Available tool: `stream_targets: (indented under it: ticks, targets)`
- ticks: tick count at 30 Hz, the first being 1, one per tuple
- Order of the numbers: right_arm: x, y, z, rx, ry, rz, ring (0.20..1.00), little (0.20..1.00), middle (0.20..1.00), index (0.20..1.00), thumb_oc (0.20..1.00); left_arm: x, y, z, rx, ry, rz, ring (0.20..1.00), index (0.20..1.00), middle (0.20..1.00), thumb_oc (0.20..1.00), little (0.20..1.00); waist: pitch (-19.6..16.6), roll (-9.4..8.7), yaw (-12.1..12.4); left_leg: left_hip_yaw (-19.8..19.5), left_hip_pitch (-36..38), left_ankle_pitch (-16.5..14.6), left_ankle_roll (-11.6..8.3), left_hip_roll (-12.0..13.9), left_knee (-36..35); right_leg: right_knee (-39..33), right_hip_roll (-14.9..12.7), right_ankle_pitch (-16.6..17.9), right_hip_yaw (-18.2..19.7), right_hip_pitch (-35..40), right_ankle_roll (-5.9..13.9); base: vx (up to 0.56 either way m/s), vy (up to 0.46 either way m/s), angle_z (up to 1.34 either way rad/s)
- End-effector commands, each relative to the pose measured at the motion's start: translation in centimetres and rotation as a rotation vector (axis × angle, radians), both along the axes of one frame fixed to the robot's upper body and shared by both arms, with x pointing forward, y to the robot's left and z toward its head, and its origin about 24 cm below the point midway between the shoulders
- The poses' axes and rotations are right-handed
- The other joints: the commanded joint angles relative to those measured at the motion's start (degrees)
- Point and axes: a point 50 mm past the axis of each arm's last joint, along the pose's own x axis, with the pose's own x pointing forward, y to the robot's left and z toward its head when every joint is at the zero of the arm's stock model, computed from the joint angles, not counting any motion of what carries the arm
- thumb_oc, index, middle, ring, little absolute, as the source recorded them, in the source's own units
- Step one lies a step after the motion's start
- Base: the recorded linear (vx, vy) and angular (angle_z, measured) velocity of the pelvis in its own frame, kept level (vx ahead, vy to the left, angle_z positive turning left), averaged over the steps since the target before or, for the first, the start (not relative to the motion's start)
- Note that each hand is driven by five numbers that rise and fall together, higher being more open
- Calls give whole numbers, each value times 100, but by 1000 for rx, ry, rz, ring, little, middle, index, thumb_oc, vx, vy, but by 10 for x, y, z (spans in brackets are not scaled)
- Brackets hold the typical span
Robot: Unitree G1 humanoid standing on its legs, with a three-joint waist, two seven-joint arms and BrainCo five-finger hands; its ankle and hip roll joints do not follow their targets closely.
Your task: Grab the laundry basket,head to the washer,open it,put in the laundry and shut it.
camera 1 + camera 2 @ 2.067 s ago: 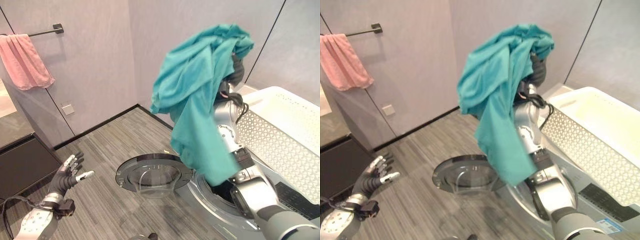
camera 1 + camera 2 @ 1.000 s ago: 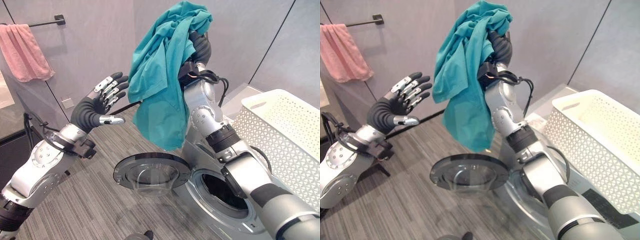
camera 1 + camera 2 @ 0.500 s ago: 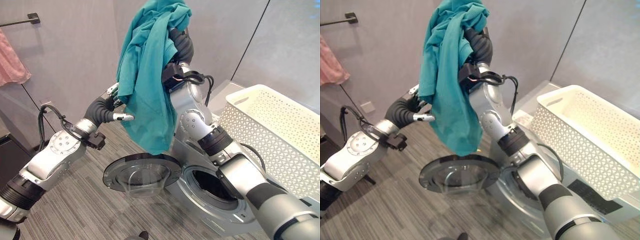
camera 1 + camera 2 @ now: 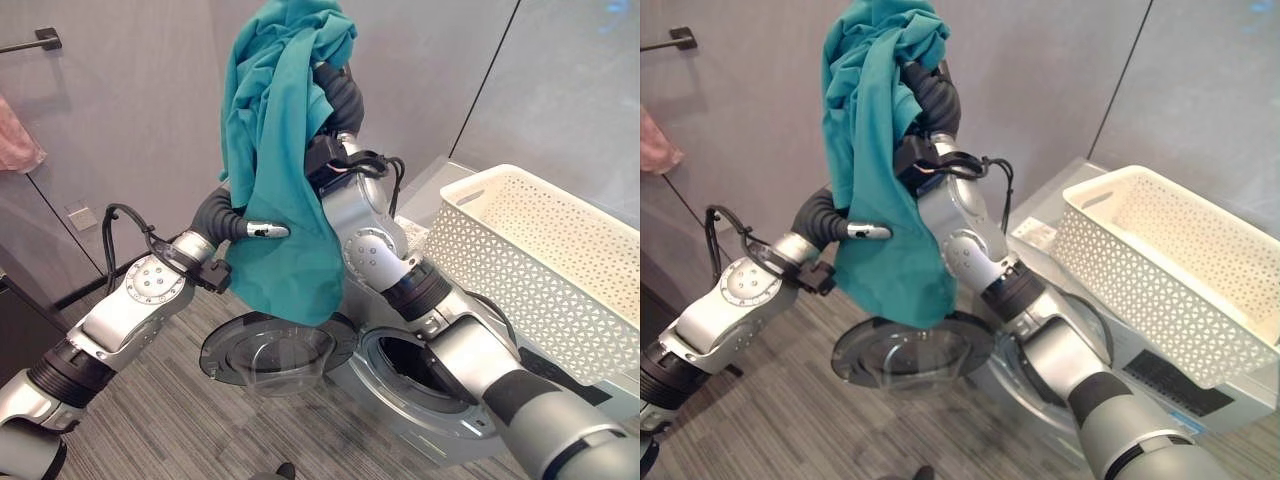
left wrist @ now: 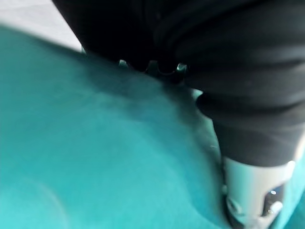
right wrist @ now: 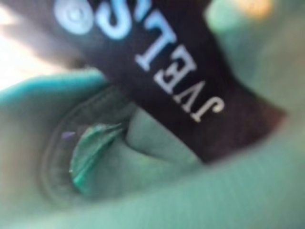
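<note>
Up high, the right hand [image 4: 335, 90] holds the cloth [image 4: 280, 190], fingers hidden under it. It hangs long, straight down. Left hand [image 4: 240, 225] touches it, fingers hidden. Washer hole [image 4: 420, 365] waits below.

basket [image 4: 540, 260] on washer [image 4: 440, 400] | door [image 4: 270, 350] left | garment [image 4: 280, 150] above

One teal garment [image 4: 280, 150], one white perforated laundry basket [image 4: 540, 260], one front-loading washer [image 4: 420, 375] with one open round door [image 4: 275, 350], one pink towel [image 4: 15, 140], one wall-mounted rail [image 4: 30, 40], two robot hands.
</note>
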Motion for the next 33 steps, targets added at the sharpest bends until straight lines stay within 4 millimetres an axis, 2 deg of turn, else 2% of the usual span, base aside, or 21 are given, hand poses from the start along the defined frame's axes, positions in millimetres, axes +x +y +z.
stream_targets:
  ticks: [1,6,8,11,15,24,25,30,31,32,33]
  targets:
    - [-3,2,12,25,-51,32,200,200,200,200,200,11,-8,20,-5,-87,-3,1000,1000,1000,1000,1000,-372,-36,-11,-168,116,-290,80,-19,-11,24,16,-41,301,-77,119,0,0,0]
    - [7,6,-7,-53,25,19,200,200,200,200,200,15,-29,19,21,-68,-76,1000,1000,1000,1000,1000,-356,-47,-10,-176,102,-280,79,-19,-10,26,7,-30,293,-77,121,0,0,0]
    - [8,15,-20,-58,87,60,200,200,200,200,200,18,-48,20,30,-65,-132,1000,1000,1000,1000,1000,-343,-59,-24,-175,89,-275,82,-22,-6,31,4,-19,288,-82,129,-7,2,-4]
    - [-1,24,-30,-32,120,134,200,200,200,200,200,27,-68,19,33,-60,-141,1000,1000,1000,1000,1000,-338,-91,-72,-171,92,-275,86,-22,-4,39,-3,-22,302,-92,129,0,0,0]
    - [-10,30,-36,67,170,196,200,200,200,200,200,32,-82,19,30,-67,-142,1000,1000,1000,1000,1000,-330,-84,-98,-159,97,-288,102,-31,-5,43,-13,-17,324,-101,132,-2,9,-3]
    - [-37,30,-36,278,167,285,200,200,200,200,200,48,-95,11,-63,-27,-60,1000,1000,1000,1000,1000,-350,-19,-171,-100,128,-320,124,-49,1,72,-37,-28,381,-106,133,0,3,0]
    - [-50,28,-43,334,170,325,200,200,200,200,200,53,-96,7,-127,4,-24,1000,1000,1000,1000,1000,-346,-1,-219,-79,136,-329,131,-43,6,85,-43,-36,409,-109,131,-1,20,-5]
    - [-65,17,-59,389,185,355,200,200,200,200,200,54,-98,7,-185,20,-9,1000,1000,1000,1000,1000,-327,41,-307,-59,146,-335,134,-33,9,131,-52,-59,419,-122,132,-3,7,-4]
    - [-66,13,-66,393,203,343,200,200,200,200,200,53,-101,8,-213,30,-22,925,925,925,925,925,-321,46,-333,-55,152,-338,135,-35,8,147,-60,-63,408,-124,133,-16,8,-4]
    - [-68,11,-69,395,204,344,200,200,200,200,200,52,-102,8,-230,31,-29,200,200,200,200,200,-314,43,-356,-49,157,-343,139,-39,11,156,-65,-61,412,-129,134,-20,5,-5]
    - [-68,10,-71,382,204,343,200,200,200,200,200,51,-102,6,-246,39,-29,200,200,200,200,200,-314,45,-361,-45,159,-347,142,-38,13,163,-66,-59,415,-133,134,-21,3,-6]
